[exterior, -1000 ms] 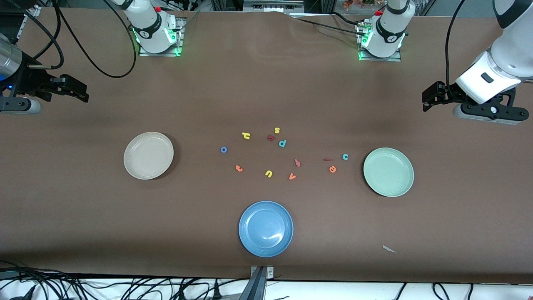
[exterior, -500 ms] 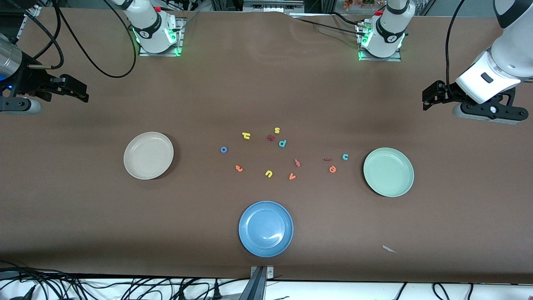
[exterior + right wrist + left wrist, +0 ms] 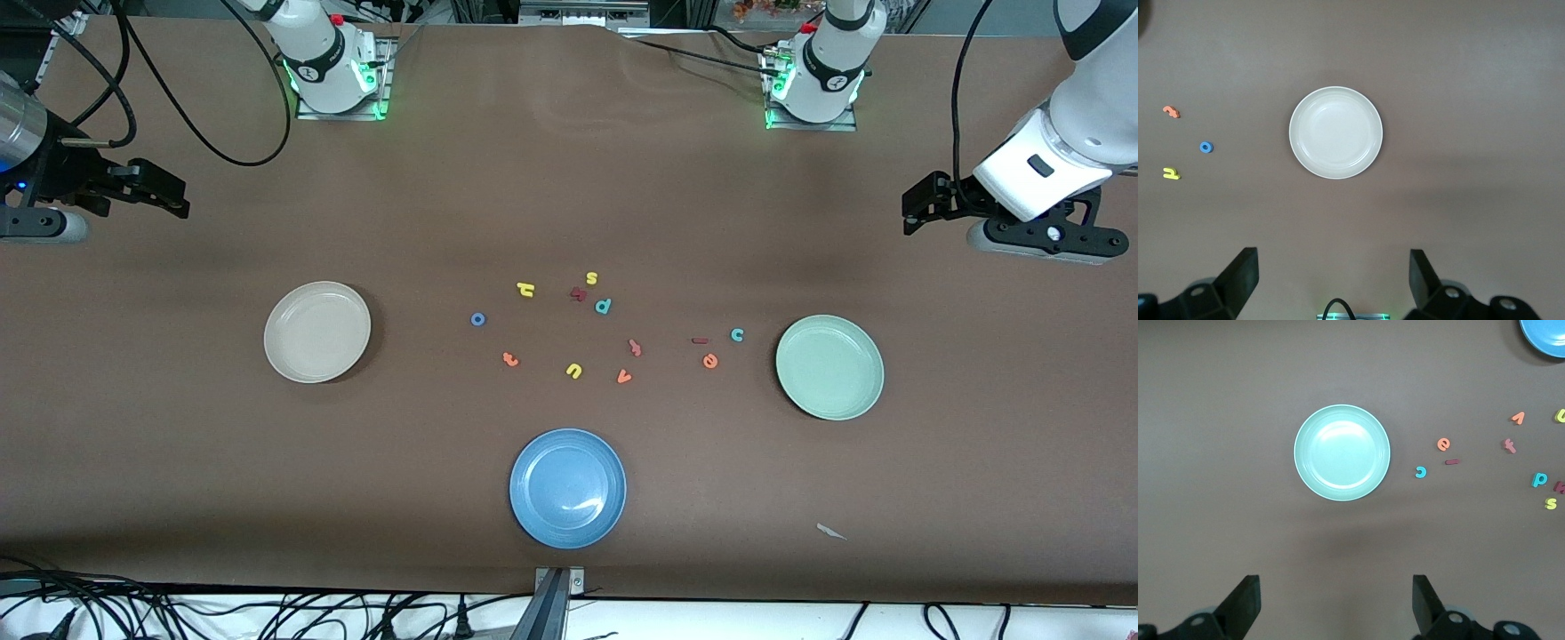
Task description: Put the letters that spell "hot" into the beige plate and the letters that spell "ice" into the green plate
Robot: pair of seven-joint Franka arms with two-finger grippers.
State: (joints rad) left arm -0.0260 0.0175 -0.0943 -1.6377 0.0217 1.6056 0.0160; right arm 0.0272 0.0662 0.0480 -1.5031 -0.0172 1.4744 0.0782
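My left gripper (image 3: 1335, 603) hangs with its fingers (image 3: 1245, 603) spread wide and nothing between them, high over the table at the left arm's end, waiting. My right gripper (image 3: 1331, 280) does the same at the right arm's end, fingers (image 3: 1241, 277) wide apart and bare, over open brown table (image 3: 569, 178).

Below my left wrist lies the green plate (image 3: 1342, 452), nothing in it. Just beside it, toward the middle of the table, sit the 3 "ice" letters close together: the teal c (image 3: 737, 334), the dark red i (image 3: 701, 340) and the orange e (image 3: 709, 360), the e nearest the front camera.

Below my right wrist lies the beige plate (image 3: 1335, 132), also holding nothing. Its 3 letters lie apart from it toward the middle: the blue o (image 3: 477, 319) closest to the plate, the orange t (image 3: 510, 359) nearer the camera, the yellow h (image 3: 525, 289) farther from it.

Between the 2 groups are the spare letters: a yellow s (image 3: 592, 278), a teal p (image 3: 603, 307), a yellow u (image 3: 573, 371) and an orange v (image 3: 624, 377). The blue plate (image 3: 567, 488) sits nearest the camera, at mid-table.
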